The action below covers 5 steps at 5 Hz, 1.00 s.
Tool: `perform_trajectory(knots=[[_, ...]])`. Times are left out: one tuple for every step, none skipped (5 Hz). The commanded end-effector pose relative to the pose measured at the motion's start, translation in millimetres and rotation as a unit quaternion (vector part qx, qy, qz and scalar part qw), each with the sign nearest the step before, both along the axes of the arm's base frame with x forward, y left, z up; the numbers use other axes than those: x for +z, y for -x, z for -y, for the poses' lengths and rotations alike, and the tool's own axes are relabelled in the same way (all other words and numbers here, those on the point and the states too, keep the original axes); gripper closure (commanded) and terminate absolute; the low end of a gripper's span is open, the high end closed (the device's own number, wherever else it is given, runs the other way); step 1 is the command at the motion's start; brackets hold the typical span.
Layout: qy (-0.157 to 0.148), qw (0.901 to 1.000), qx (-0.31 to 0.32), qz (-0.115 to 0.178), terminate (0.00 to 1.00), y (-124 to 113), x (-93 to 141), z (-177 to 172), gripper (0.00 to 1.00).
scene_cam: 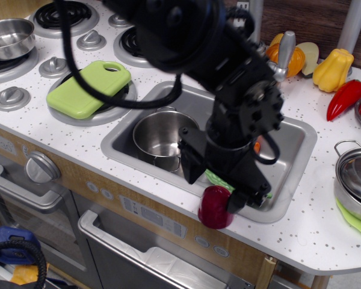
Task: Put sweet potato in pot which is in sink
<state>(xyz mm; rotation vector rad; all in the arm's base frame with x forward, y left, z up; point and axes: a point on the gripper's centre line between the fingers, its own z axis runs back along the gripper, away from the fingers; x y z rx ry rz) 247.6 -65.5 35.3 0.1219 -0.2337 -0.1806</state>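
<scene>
The dark red sweet potato point(215, 208) stands on the white counter at the sink's front rim. The shiny steel pot point(160, 138) sits in the left part of the grey sink point(292, 144), empty. My black gripper point(212, 183) hangs over the sink's front edge just above and behind the sweet potato. Its two fingers point(188, 159) are spread apart, one left of the sweet potato and one at its right. It holds nothing. A green ridged toy vegetable point(218, 178) lies in the sink, mostly hidden behind the gripper.
A green cutting board point(88, 88) lies on a burner left of the sink. A steel pot on a green mat point(353, 177) stands at the right. A red pepper point(344, 98), yellow pepper point(333, 69) and silver tap point(281, 55) are behind the sink. A steel pan point(9, 37) sits far left.
</scene>
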Motion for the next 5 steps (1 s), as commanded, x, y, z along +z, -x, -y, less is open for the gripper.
perform_trajectory(knots=[[0.035, 0.9987, 0.009, 0.035, 0.0, -1.5, -15.5, -4.8, 0.0], [0.046, 0.9974, 0.01, 0.054, 0.0, -2.1, -30.4, -4.9, 0.0], [0.064, 0.9961, 0.01, 0.06, 0.0, -2.9, -34.7, -5.1, 0.0], [0.065, 0.9961, 0.0, 0.059, 0.0, -4.7, -34.2, -7.7, 1.0], [0.05, 0.9972, -0.02, 0.051, 0.0, -7.0, -20.6, -11.5, 1.0]])
